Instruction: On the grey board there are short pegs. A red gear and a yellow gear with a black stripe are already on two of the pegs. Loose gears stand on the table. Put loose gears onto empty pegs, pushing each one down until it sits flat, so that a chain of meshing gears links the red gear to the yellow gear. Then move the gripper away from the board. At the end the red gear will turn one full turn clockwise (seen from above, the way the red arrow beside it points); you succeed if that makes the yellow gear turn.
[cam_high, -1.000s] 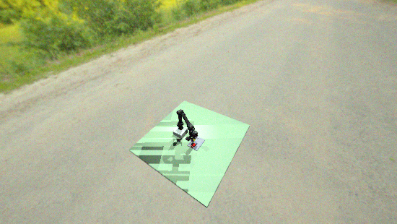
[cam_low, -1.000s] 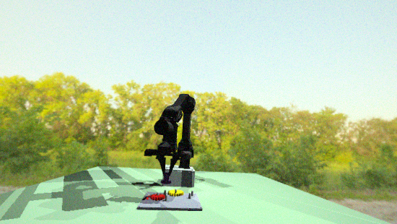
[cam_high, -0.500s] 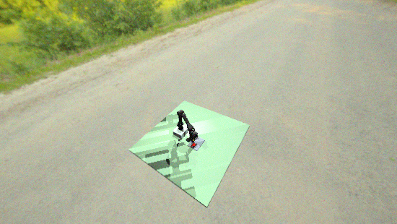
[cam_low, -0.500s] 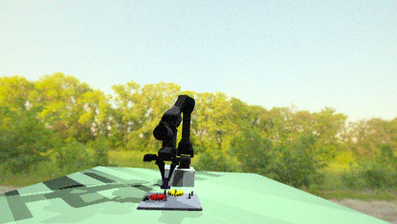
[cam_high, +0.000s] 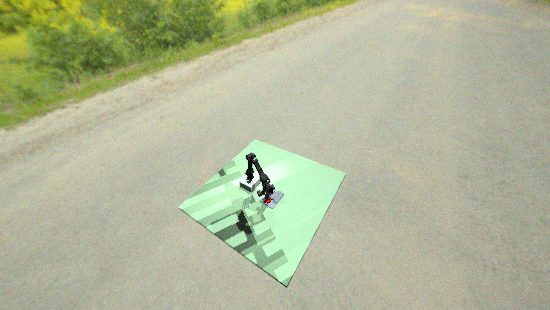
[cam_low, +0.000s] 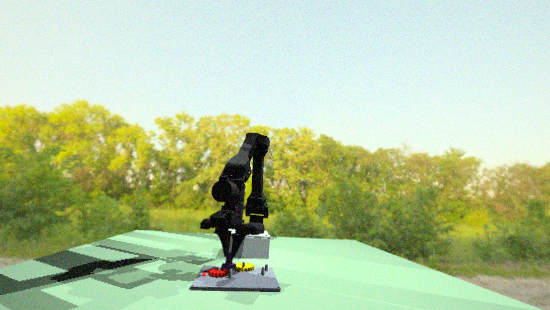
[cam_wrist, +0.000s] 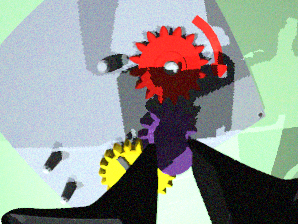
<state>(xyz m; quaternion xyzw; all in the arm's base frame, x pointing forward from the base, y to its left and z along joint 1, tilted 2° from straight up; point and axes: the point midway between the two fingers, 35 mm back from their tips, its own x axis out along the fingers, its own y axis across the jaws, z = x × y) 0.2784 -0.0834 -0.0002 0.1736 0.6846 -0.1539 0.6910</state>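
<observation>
The red gear (cam_wrist: 167, 47) (cam_low: 217, 273) sits on a peg of the grey board (cam_wrist: 45, 95) (cam_low: 250, 285). The yellow gear (cam_wrist: 113, 172) (cam_low: 245, 267) with its black stripe sits on another peg, partly hidden by a finger in the wrist view. My gripper (cam_wrist: 172, 148) (cam_low: 229, 264) is shut on a purple gear (cam_wrist: 172, 125), mostly in shadow, held low over the board between the red and yellow gears. The purple gear overlaps part of the yellow gear in the wrist view. Whether a peg is in its hole, and whether its teeth touch either gear, I cannot tell.
An empty peg (cam_wrist: 103, 65) stands beside the red gear. Two more empty pegs, one (cam_wrist: 52, 162) and another (cam_wrist: 68, 191), stand beyond the yellow gear. The red arrow (cam_wrist: 212, 37) curves beside the red gear. The arm's shadow falls across the green table (cam_high: 315, 180).
</observation>
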